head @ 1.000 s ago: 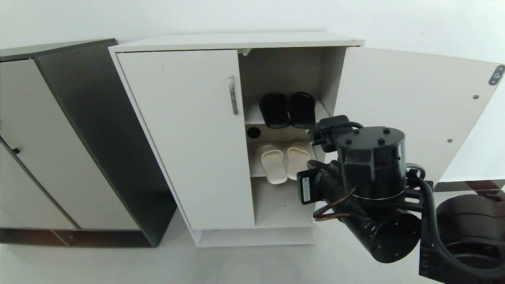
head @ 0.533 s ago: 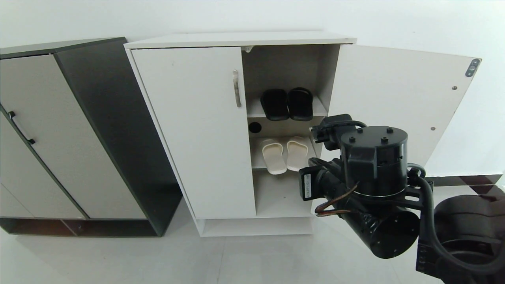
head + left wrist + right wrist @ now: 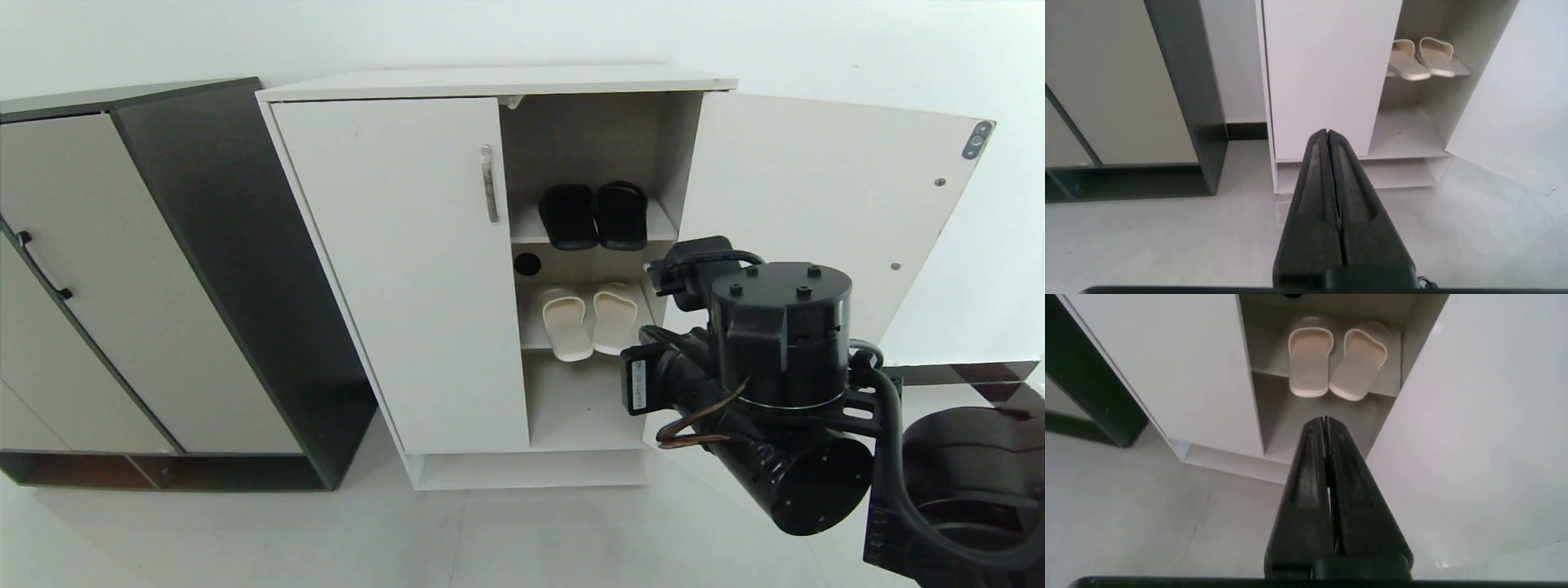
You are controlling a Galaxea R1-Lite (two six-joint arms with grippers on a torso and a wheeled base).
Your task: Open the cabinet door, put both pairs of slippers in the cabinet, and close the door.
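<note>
Black jaws closed, empty, near cabinet (image 3: 400,269)

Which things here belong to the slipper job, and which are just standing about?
Job: white cabinet, its open door, black slippers on the upper shelf, cream slippers on the shelf below.
Standing about: dark grey cabinet beside it.

- On the pale floor (image 3: 326,539) stand a white cabinet (image 3: 392,269) and a dark cabinet (image 3: 204,269), side by side.
- On the upper shelf (image 3: 524,230) lie black slippers (image 3: 594,214), paired.
- On the middle shelf (image 3: 529,331) lie cream slippers (image 3: 589,320), their ends overhanging the front edge.
</note>
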